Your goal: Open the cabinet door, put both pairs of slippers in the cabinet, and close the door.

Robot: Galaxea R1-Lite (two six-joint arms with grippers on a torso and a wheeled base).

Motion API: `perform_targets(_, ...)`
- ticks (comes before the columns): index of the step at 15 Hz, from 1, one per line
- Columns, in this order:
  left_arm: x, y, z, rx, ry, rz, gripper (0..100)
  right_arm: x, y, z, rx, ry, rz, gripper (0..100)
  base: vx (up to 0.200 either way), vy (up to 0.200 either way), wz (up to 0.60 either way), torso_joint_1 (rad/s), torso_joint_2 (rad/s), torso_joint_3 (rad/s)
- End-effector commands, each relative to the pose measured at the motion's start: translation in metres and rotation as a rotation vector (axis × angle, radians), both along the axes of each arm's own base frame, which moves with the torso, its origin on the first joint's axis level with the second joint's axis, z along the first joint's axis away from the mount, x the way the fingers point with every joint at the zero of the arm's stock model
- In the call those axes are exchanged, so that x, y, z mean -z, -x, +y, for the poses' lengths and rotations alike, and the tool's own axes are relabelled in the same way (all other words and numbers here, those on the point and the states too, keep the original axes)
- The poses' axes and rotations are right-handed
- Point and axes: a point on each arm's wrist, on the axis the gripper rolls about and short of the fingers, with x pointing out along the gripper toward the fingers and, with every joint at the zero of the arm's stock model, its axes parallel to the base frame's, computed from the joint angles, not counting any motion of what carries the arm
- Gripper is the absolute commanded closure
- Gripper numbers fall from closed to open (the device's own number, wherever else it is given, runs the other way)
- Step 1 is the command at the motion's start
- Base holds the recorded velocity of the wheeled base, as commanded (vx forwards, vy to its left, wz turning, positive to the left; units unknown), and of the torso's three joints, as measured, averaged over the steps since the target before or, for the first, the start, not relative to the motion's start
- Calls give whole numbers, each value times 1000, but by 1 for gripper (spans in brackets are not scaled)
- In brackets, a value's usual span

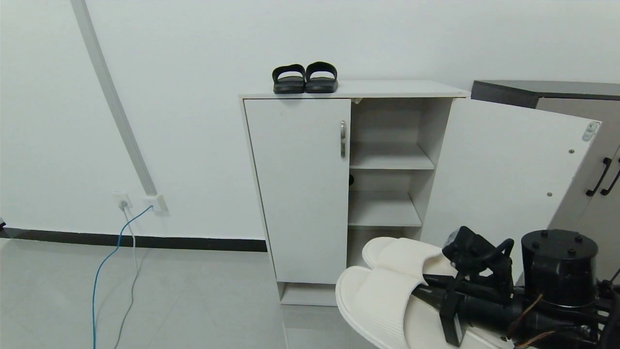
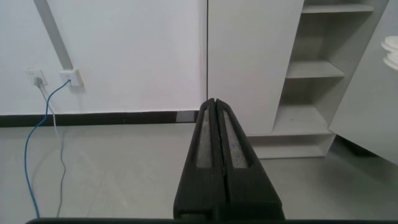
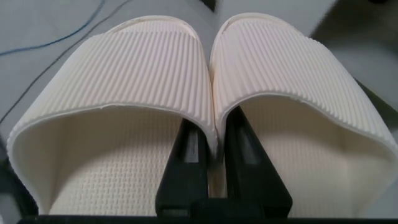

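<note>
The white cabinet (image 1: 300,194) stands against the wall with its right door (image 1: 503,174) swung open, showing bare shelves (image 1: 387,162); its left door stays closed. A pair of black slippers (image 1: 304,77) rests on the cabinet top. My right gripper (image 3: 211,152) is shut on a pair of white ribbed slippers (image 1: 387,291), one finger inside each slipper, clamping their inner walls together. They hang low, in front of the open compartment. My left gripper (image 2: 214,134) is shut and holds nothing, pointing at the wall left of the cabinet (image 2: 255,62).
A dark grey cabinet (image 1: 581,145) stands right of the open door. Wall sockets (image 1: 140,199) with a blue and a white cable (image 1: 104,271) trailing over the floor sit to the left. A slanted conduit (image 1: 111,97) runs up the wall.
</note>
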Motion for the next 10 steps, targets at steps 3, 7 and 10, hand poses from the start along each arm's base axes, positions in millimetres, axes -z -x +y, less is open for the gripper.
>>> perform_targets(3,0,0,0,1,-2,3,100,6,12,49,197,-87,95,100,0,0,0,0,0,0)
perform_targets(7,0,0,0,1,-2,0,100,17,-10,78,445,-139,97,100,0,0,0,0,0,0)
perform_targets(10,0,0,0,0,1,0,100,22,-38,93,670,-155,19,100,0,0,0,0,0,0)
